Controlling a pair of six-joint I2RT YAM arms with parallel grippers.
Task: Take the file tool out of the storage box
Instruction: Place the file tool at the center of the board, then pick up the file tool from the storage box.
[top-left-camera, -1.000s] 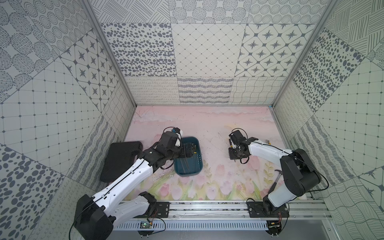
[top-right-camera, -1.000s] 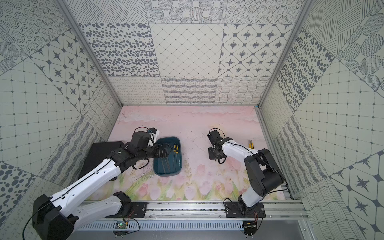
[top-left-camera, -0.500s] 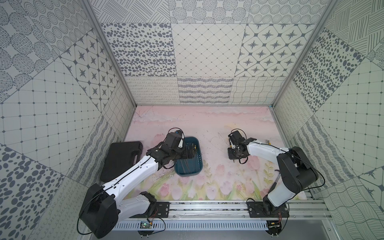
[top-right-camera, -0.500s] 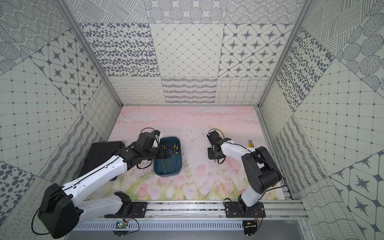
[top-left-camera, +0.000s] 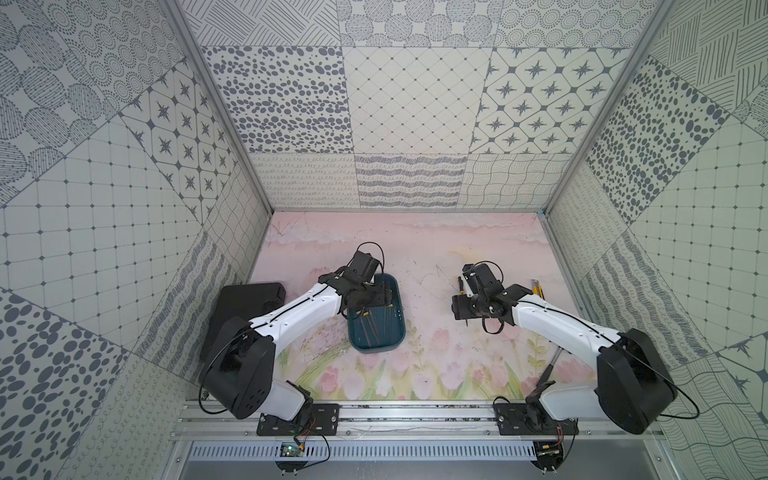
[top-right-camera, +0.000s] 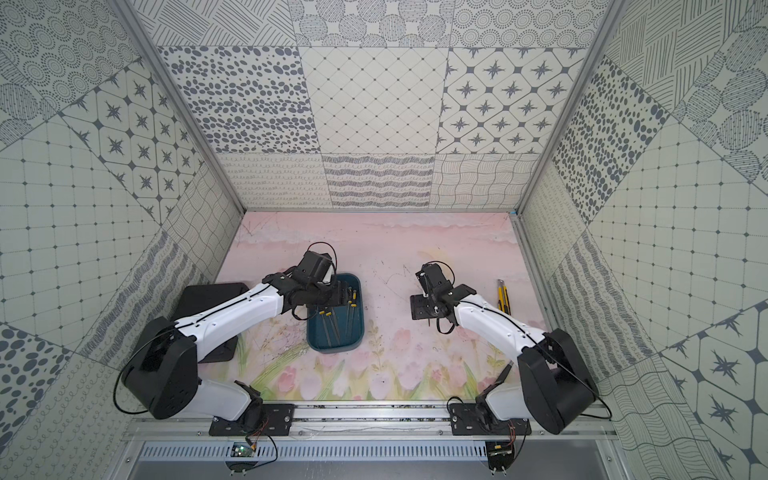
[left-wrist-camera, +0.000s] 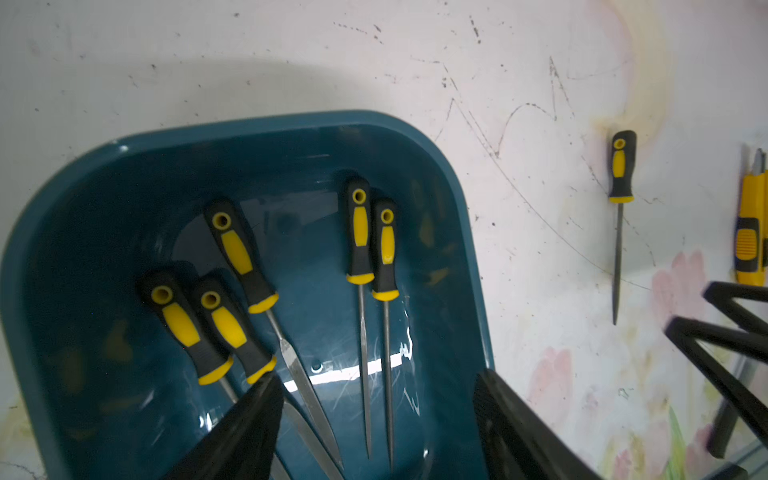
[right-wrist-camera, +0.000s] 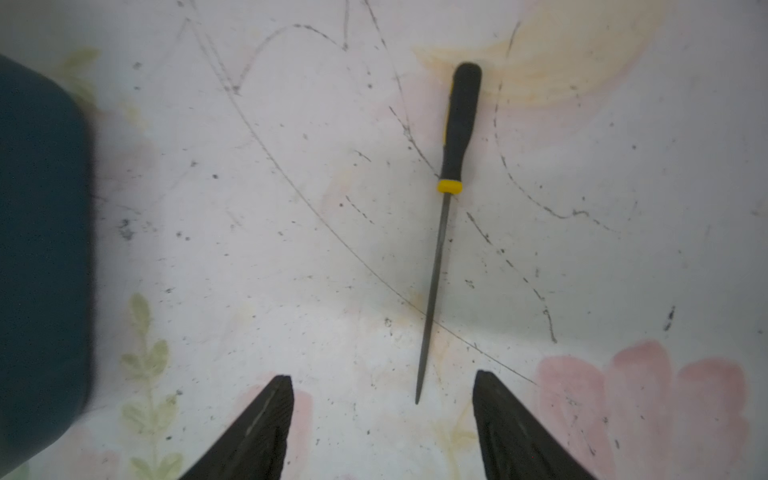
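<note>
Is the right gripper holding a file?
No, the right gripper has its jaws open and empty, and the file lies flat on the table, untouched.

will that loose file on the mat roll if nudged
Probably a little: the file has a rounded handle and lies free on the flat mat. Its thin metal shaft looks stiff, not floppy. Likely light, so a nudge may spin it.

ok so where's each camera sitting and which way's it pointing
Top views: high overhead, looking down on the table; left arm, right arm whole.
Left wrist: over the box, looking at five files in it; left gripper open.
Right wrist: above the loose file; right gripper open.
Shared: both wrist views show box and loose file.
</note>
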